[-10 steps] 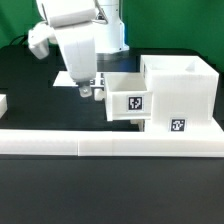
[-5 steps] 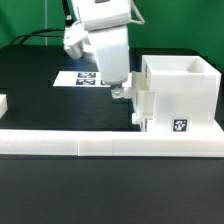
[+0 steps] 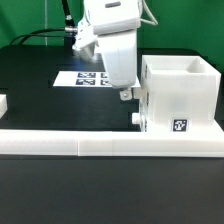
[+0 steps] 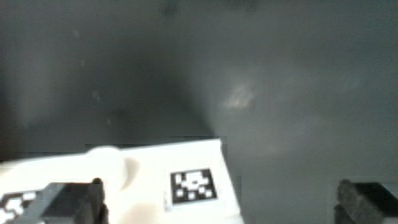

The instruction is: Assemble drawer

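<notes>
The tall white drawer housing [image 3: 182,92] stands at the exterior view's right, with a square tag [image 3: 178,126] low on its front. A tray box [image 3: 140,108] sits pushed almost fully into the housing's left side, and only its front face shows. My gripper [image 3: 126,95] hangs right at that face, fingers pointing down. In the wrist view the gripper [image 4: 222,200] is open with its dark fingers [image 4: 80,200] wide apart. The tray's white face with its tag [image 4: 196,185] and a rounded knob [image 4: 107,158] lies below them. Nothing is gripped.
The long low white rail [image 3: 100,143] runs along the front, and the housing stands against it. The marker board [image 3: 82,78] lies flat on the black table behind the arm. A small white part [image 3: 3,103] shows at the exterior view's left edge.
The gripper has moved toward the exterior view's right. The tray box, which stuck well out of the housing, has slid into it until its tag no longer shows.
</notes>
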Controlling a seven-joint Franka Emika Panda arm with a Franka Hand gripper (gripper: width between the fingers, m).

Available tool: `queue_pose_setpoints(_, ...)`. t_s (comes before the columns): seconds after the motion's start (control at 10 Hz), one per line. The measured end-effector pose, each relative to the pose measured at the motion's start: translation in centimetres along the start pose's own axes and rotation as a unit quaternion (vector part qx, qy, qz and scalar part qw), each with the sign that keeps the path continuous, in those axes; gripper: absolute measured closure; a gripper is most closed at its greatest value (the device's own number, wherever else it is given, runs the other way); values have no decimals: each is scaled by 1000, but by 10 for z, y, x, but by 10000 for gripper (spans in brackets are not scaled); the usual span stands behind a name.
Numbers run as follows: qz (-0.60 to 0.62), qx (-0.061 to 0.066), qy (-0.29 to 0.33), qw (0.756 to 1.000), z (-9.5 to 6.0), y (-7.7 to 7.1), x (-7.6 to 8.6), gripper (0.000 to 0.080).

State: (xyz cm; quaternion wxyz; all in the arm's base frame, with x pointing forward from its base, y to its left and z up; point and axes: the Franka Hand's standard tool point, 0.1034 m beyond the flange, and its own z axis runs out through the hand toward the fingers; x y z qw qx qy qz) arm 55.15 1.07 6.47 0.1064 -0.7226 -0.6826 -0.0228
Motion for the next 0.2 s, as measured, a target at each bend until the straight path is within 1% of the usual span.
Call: queue_pose_setpoints(0.2,0,1,1,1000,1,0,2,150)
